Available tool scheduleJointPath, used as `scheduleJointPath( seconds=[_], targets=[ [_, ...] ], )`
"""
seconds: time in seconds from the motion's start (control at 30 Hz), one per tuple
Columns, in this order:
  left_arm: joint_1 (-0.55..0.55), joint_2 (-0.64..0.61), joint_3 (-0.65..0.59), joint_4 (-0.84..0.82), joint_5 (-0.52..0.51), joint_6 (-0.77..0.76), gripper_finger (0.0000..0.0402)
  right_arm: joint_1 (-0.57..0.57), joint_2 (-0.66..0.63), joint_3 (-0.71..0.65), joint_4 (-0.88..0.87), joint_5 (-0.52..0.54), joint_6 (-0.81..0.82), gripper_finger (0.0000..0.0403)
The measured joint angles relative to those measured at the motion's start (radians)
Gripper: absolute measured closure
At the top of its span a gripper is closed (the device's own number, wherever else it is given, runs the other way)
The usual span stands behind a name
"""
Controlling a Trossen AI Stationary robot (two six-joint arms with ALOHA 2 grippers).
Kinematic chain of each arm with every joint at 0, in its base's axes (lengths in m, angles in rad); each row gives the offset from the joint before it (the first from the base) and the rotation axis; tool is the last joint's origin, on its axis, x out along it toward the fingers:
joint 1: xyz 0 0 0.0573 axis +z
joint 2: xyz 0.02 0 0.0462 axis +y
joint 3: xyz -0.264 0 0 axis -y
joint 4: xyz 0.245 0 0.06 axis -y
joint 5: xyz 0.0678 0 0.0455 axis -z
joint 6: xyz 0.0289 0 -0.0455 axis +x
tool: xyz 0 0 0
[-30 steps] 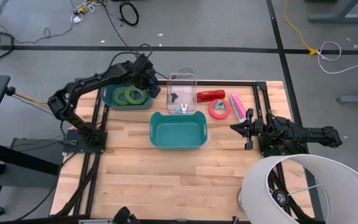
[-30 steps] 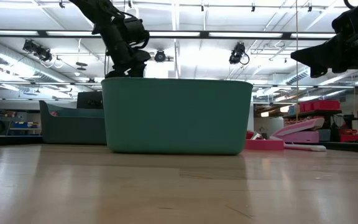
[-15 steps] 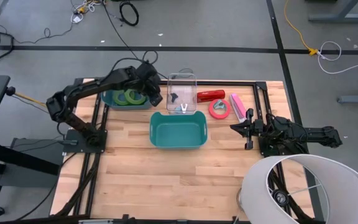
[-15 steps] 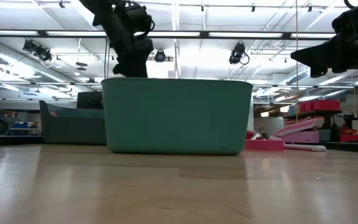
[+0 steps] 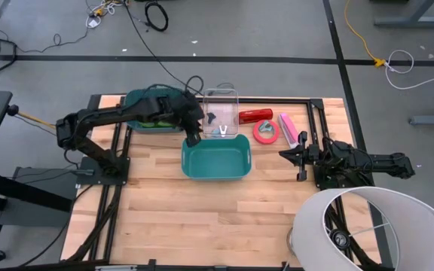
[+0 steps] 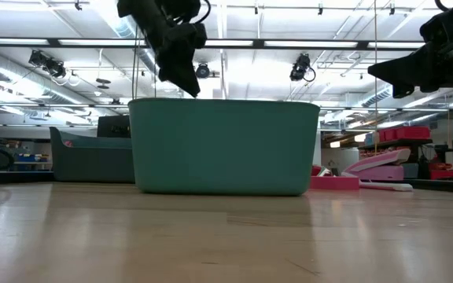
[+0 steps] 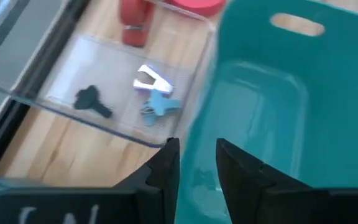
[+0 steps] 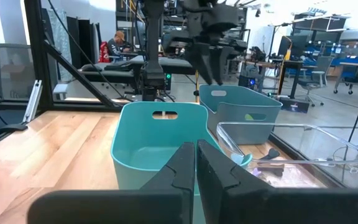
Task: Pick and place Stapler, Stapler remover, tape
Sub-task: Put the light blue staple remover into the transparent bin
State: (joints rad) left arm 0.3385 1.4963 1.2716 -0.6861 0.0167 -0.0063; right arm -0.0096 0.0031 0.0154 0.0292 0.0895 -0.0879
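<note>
On the table point(image 5: 202, 211) the middle bin point(image 5: 214, 157) sits in front of the clear tray point(image 5: 221, 113), with the bin of tape rolls point(image 5: 138, 124) to its left and a loose tape roll point(image 5: 266, 131) to its right.

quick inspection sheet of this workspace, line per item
surface: wooden table, bare toward the front
job's things: pinkish-red tape roll, red stapler, pink stapler on the table; green tape in grey bin; small tools in clear tray; teal bin holds nothing
clutter: white lampshade
claws: left claw at teal bin's rim, nothing held; right claw shut, parked
cables: on the floor behind
surroundings: person seated in the right wrist view
</note>
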Motion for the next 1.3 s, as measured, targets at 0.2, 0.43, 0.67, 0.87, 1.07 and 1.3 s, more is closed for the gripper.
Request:
scheduleJointPath(
  seconds=[0.2,0.43,0.67,0.87,1.07,1.3],
  targets=[
    [-0.084,0.000,0.000,0.025,-0.037,0.000,0.0298,0.000,0.000,0.000,0.000,0.000,0.000,0.0385],
    [-0.180,0.000,0.000,0.074,-0.119,0.000,0.0299,0.000,0.000,0.000,0.000,0.000,0.000,0.0385],
    [-0.255,0.000,0.000,0.089,-0.100,-0.033,0.0317,0.000,0.000,0.000,0.000,0.000,0.000,0.0385],
    [-0.282,0.000,0.000,0.093,-0.098,-0.033,0.0343,0.000,0.000,0.000,0.000,0.000,0.000,0.0385],
    [-0.281,0.000,0.000,0.093,-0.098,-0.032,0.0364,0.000,0.000,0.000,0.000,0.000,0.000,0.0385],
    [-0.263,0.000,0.000,0.069,-0.099,0.066,0.0386,0.000,0.000,0.000,0.000,0.000,0.000,0.0385]
  ],
)
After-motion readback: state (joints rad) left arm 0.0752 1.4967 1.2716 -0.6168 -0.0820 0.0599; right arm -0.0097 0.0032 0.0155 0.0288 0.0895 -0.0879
